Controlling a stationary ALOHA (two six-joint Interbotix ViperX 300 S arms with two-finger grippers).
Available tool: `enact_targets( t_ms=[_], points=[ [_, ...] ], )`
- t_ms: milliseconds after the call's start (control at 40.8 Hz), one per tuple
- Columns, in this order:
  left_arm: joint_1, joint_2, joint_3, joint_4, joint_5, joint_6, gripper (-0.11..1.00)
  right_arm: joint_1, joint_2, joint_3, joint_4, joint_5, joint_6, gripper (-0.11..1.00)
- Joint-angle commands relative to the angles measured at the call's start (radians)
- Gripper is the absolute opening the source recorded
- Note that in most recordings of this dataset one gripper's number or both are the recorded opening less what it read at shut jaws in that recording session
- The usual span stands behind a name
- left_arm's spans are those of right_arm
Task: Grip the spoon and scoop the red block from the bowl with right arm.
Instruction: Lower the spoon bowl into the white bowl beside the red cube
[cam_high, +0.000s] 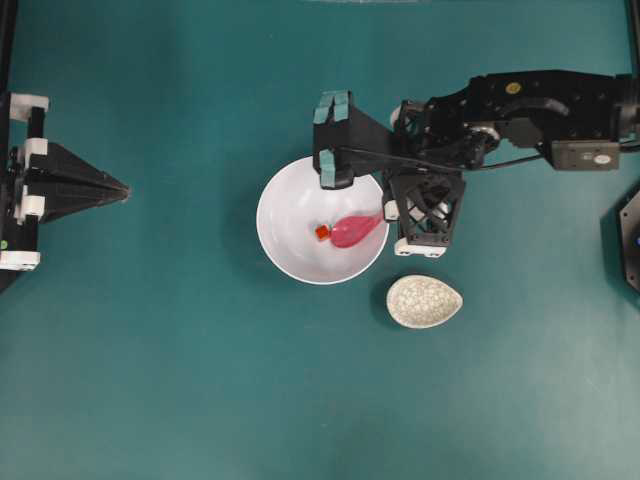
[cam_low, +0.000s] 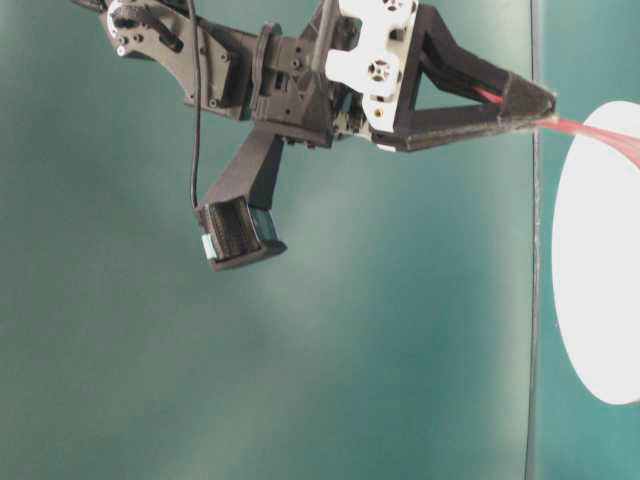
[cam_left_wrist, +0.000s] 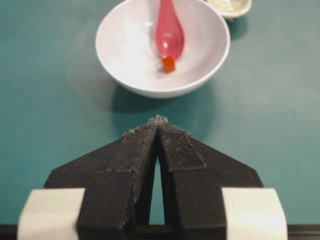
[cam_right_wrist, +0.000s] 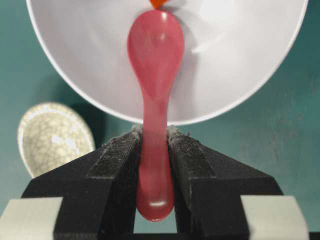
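Right tool (cam_right_wrist: 155, 145) pinches the glossy pink soup spoon (cam_right_wrist: 155, 55) by its handle, tip just beside the tiny red-orange cube (cam_high: 322, 232) inside the white round bowl (cam_high: 285, 205); grip done, scoop left; left tool (cam_left_wrist: 157, 125) pressed together.

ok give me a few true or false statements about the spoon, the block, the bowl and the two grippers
1. The right gripper is clamped on the pink spoon's handle. True.
2. The red block sits in the spoon. False: it lies in the white bowl, at the spoon's tip.
3. The left gripper holds the bowl's rim. False: it is shut on nothing, well short of the bowl.
4. The speckled beige dish lies on the table beside the bowl. True.
5. The spoon rests in the speckled dish. False: its scoop end is inside the white bowl.
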Motion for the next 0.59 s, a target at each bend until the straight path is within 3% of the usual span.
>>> enact_targets(
  t_ms=[0,563],
  points=[
    [0.002,0.005,-0.025,0.003,-0.005,0.002,0.0,0.005,-0.005,-0.04,-0.002,-0.015,-0.002,0.24],
    [0.002,0.005,-0.025,0.003,-0.005,0.002,0.0,0.005,0.026,-0.069,-0.003,-0.08,0.002,0.24]
  ],
)
